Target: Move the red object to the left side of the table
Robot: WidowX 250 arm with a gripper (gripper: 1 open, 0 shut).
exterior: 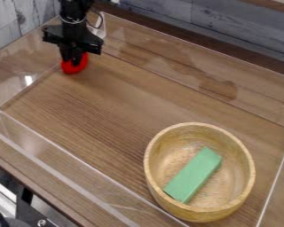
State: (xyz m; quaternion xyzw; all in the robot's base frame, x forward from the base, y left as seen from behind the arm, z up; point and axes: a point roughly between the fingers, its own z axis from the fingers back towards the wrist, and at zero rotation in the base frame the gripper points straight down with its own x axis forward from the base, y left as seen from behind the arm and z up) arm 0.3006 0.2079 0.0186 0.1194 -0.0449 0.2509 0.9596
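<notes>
Black gripper (74,49) hangs over at the upper-left part of the table (132,111), fingers pointing down, with the 1 red object (74,65) right at their tips. That red thing sits low between them, its lower part showing beneath, so it looks gripped. Whether it touches the wood, I can't tell from here. Well apart from both, toward the lower right, 1 round wooden bowl (169,202) holds 1 green block (193,174), lying slantwise.
</notes>
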